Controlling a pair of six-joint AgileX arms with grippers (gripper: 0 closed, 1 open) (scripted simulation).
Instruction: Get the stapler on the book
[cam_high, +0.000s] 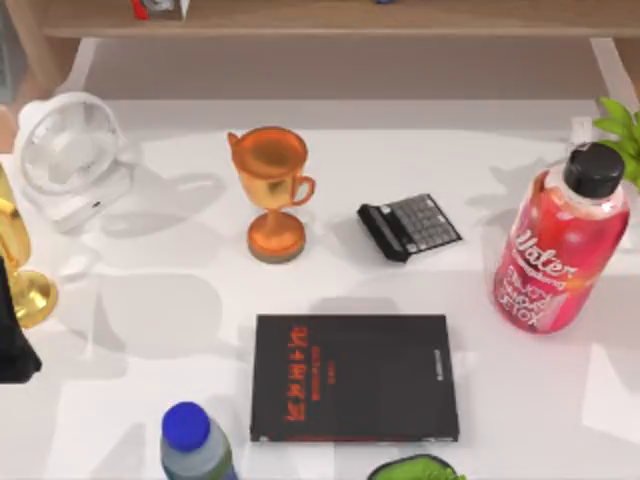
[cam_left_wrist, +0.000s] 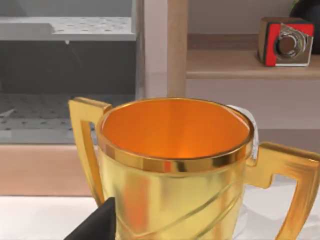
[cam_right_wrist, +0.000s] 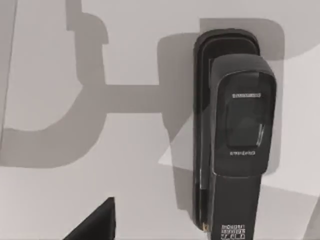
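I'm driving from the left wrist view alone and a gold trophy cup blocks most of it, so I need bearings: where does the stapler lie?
Observer: In the right wrist view the stapler lies flat on the table, out of the top view.
Operator: And the book?
Observer: The book lies flat below the calculator in the top view, apart from it, with nothing on its cover.
Operator: Anything tall nearby?
Observer: A red bottle stands upright to the right of both.
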